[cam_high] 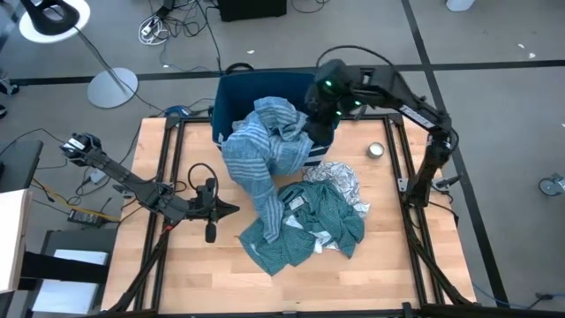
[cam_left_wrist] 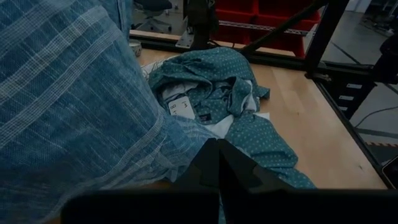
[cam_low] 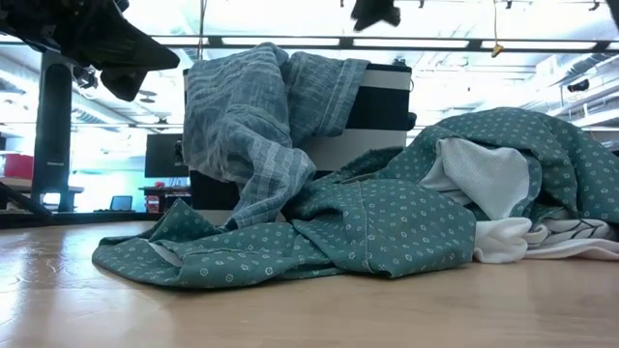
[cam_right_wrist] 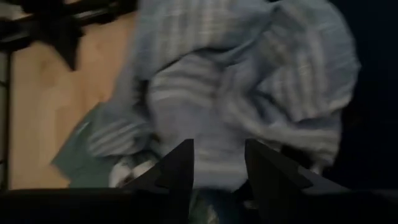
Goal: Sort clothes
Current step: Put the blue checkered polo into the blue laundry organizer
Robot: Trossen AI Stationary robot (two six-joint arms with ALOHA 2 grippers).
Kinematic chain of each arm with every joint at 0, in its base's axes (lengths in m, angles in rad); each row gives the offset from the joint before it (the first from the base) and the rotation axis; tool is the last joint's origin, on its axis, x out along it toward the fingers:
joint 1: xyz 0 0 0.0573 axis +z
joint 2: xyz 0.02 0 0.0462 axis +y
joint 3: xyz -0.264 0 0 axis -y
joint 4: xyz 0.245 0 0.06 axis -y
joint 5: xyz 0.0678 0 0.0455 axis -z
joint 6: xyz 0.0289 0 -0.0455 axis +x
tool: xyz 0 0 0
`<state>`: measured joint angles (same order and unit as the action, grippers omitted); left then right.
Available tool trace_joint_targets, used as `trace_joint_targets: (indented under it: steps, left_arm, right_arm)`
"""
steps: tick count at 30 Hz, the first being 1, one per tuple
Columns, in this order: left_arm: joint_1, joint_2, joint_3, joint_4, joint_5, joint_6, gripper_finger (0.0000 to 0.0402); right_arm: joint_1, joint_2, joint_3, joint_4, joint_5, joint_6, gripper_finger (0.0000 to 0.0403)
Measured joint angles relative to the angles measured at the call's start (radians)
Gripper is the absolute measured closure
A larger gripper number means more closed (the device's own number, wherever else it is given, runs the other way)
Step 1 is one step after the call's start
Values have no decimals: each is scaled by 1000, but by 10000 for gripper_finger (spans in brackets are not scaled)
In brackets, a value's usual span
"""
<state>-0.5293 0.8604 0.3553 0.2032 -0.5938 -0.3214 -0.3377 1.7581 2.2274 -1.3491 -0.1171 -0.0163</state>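
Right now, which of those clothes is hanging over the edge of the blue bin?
The light blue striped shirt: it drapes from the bin down onto the table. The teal dotted garment and white patterned cloth lie flat on the wood.

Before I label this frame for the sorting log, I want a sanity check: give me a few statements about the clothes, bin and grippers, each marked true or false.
1. The light blue striped shirt hangs over the rim of the dark blue bin and trails onto the table. True.
2. The right gripper is clamped on the shirt. False: its fingers stand apart above the shirt, holding nothing.
3. The left gripper is shut and holds nothing. True.
4. The teal dotted garment lies inside the bin. False: it lies on the table in front of the bin.
5. A white-and-grey patterned cloth lies beside the teal garment. True.
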Motion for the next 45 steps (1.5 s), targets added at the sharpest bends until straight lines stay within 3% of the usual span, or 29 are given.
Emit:
trace_joint_targets:
  steps: [5,9,12,19,28,33,36,38,41,45]
  left_arm:
    - [0,0,0,0,0,1,400]
    - [0,0,0,0,-5,1,400]
    - [0,0,0,2,-6,1,400]
    - [0,0,0,3,-6,2,400]
    - [0,0,0,12,-5,2,400]
    - [0,0,0,16,-5,2,400]
    - [0,0,0,15,-5,2,400]
    - [0,0,0,11,-5,2,400]
    - [0,0,0,7,-4,2,400]
    - [0,0,0,4,-4,3,400]
  right_arm:
    - [130,-61,-76,-7,68,48,262]
    - [247,-80,-204,49,185,81,261]
    - [319,-85,-333,155,209,109,262]
    - [417,-75,-685,656,211,160,263]
    - [377,-44,-1061,1408,249,170,236]
    - [368,79,-1082,1534,249,110,216]
    - [374,166,-1052,1541,219,146,225]
    - [392,200,-1022,1539,202,133,264]
    - [427,215,-970,1534,194,52,364]
    - [448,197,-889,1494,200,-41,391]
